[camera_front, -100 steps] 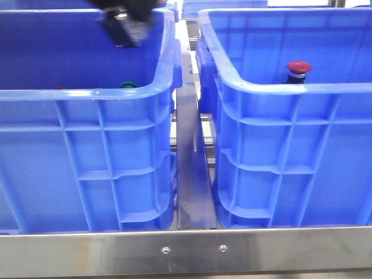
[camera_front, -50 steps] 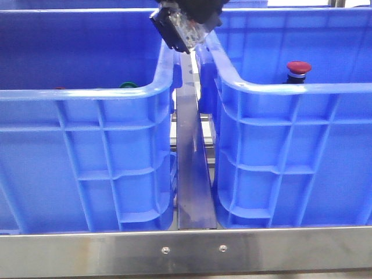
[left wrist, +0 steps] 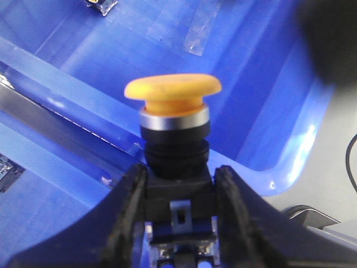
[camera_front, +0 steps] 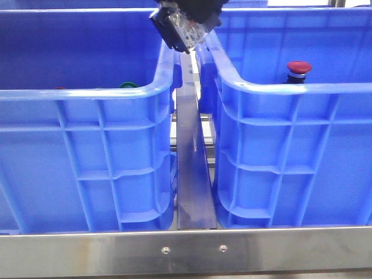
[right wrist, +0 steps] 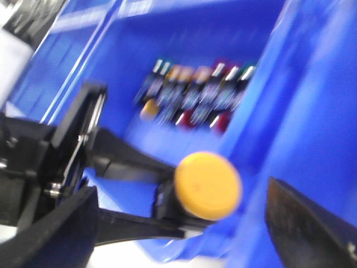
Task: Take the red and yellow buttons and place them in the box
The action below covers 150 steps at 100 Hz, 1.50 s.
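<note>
My left gripper (left wrist: 179,187) is shut on the dark body of the yellow button (left wrist: 173,92), whose cap points away from the wrist. In the front view that gripper (camera_front: 185,26) hangs high over the gap between the two blue crates, at the inner rim of the box (camera_front: 290,145) on the right. The red button (camera_front: 299,68) stands upright inside that box. The blurred right wrist view shows the yellow button (right wrist: 207,185) in the left gripper's fingers (right wrist: 139,223). My right gripper (right wrist: 181,226) stands wide open with nothing in it.
The left blue crate (camera_front: 87,145) holds a green-capped button (camera_front: 128,85), and several more buttons (right wrist: 195,95) lie in a row on a crate floor. A metal rail (camera_front: 189,151) runs between the crates. A steel bar (camera_front: 186,250) crosses the front.
The left gripper moved right from above the left crate to above the gap between the crates. It has held still for the last half second. The red button stayed put.
</note>
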Motion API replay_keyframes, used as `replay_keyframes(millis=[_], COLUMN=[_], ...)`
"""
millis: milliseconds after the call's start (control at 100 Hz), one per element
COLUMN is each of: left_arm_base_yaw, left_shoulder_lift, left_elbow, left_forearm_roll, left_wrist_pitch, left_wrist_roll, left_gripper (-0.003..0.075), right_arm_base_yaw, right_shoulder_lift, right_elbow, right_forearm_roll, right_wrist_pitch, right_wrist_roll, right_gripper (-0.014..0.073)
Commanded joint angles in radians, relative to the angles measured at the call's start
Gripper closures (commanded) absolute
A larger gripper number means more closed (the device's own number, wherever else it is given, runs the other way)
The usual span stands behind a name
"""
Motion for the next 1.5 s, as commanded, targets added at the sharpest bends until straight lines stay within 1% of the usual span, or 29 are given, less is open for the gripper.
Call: replay_keyframes(millis=[0, 110, 210, 250, 300, 450, 520, 570, 620, 660, 670, 700, 720, 730, 740, 760, 800, 820, 880, 970, 1020, 1190, 1360, 1420, 1490], left_arm_base_yaw=[-0.009, -0.009, -0.009, -0.009, -0.009, -0.009, -0.009, -0.009, -0.009, -0.009, -0.009, -0.009, -0.009, -0.009, -0.009, -0.009, -0.009, -0.009, -0.009, -0.009, -0.009, -0.009, -0.009, -0.009, -0.009], left_shoulder_lift=[-0.038, -0.038, -0.038, -0.038, -0.038, -0.038, -0.038, -0.038, -0.038, -0.038, -0.038, -0.038, -0.038, -0.038, -0.038, -0.038, -0.038, -0.038, -0.038, -0.038, -0.038, -0.038, -0.038, -0.038, -0.038], left_elbow=[-0.029, -0.029, -0.029, -0.029, -0.029, -0.029, -0.029, -0.029, -0.029, -0.029, -0.029, -0.029, -0.029, -0.029, -0.029, -0.029, -0.029, -0.029, -0.029, -0.029, -0.029, -0.029, -0.029, -0.029, -0.029], left_forearm_roll=[-0.013, -0.013, -0.013, -0.013, -0.013, -0.013, -0.013, -0.013, -0.013, -0.015, -0.015, -0.015, -0.015, -0.015, -0.015, -0.015, -0.015, -0.015, -0.015, -0.008, -0.008, -0.008, -0.008, -0.008, -0.008], left_wrist_pitch=[-0.073, -0.073, -0.073, -0.071, -0.071, -0.071, -0.068, -0.067, -0.063, -0.059, -0.059, -0.059, -0.057, -0.057, -0.055, -0.055, -0.053, -0.053, -0.044, -0.027, -0.015, -0.010, -0.010, -0.012, -0.014], left_wrist_roll=[-0.002, -0.002, -0.002, -0.002, -0.002, -0.002, -0.002, -0.002, -0.002, -0.002, -0.002, -0.002, -0.002, -0.002, -0.002, -0.002, -0.002, -0.002, -0.002, -0.002, -0.002, -0.004, -0.004, -0.004, -0.004], left_gripper=[0.0741, 0.0741, 0.0741, 0.0741, 0.0741, 0.0738, 0.0717, 0.0670, 0.0596, 0.0514, 0.0484, 0.0435, 0.0367, 0.0350, 0.0316, 0.0284, 0.0188, 0.0158, 0.0115, 0.0115, 0.0119, 0.0123, 0.0123, 0.0123, 0.0123], right_arm_base_yaw=[-0.006, -0.006, -0.006, -0.006, -0.006, -0.006, -0.006, -0.006, -0.006, -0.006, -0.006, -0.006, -0.006, -0.006, -0.006, -0.006, -0.012, -0.019, -0.046, -0.105, -0.148, -0.259, -0.277, -0.277, -0.277], right_shoulder_lift=[0.065, 0.150, 0.188, 0.193, 0.193, 0.193, 0.193, 0.193, 0.193, 0.193, 0.193, 0.193, 0.193, 0.193, 0.193, 0.193, 0.193, 0.192, 0.183, 0.156, 0.137, 0.083, 0.065, 0.067, 0.070], right_elbow=[-0.070, -0.106, -0.122, -0.122, -0.122, -0.122, -0.122, -0.122, -0.122, -0.122, -0.122, -0.122, -0.122, -0.122, -0.124, -0.126, -0.135, -0.140, -0.150, -0.157, -0.157, -0.155, -0.106, -0.082, -0.045], right_forearm_roll=[0.058, 0.068, 0.079, 0.083, 0.084, 0.084, 0.084, 0.084, 0.084, 0.084, 0.084, 0.084, 0.084, 0.084, 0.084, 0.083, 0.082, 0.081, 0.080, 0.067, 0.038, -0.164, -0.280, -0.298, -0.312], right_wrist_pitch=[0.070, 0.120, 0.149, 0.149, 0.146, 0.148, 0.148, 0.148, 0.148, 0.148, 0.148, 0.146, 0.144, 0.143, 0.142, 0.140, 0.140, 0.141, 0.139, 0.109, 0.079, -0.086, -0.285, -0.331, -0.423], right_wrist_roll=[0.009, 0.009, 0.009, 0.008, 0.008, 0.008, 0.008, 0.008, 0.008, 0.008, 0.008, 0.008, 0.008, 0.008, 0.008, 0.007, 0.001, -0.002, -0.011, -0.041, -0.058, -0.060, -0.063, -0.064, -0.064], right_gripper=[-0.0017, -0.0017, -0.0015, 0.0006, 0.0062, 0.0320, 0.0398, 0.0417, 0.0417, 0.0417, 0.0417, 0.0418, 0.0418, 0.0418, 0.0418, 0.0418, 0.0418, 0.0418, 0.0418, 0.0418, 0.0418, 0.0418, 0.0418, 0.0418, 0.0418])
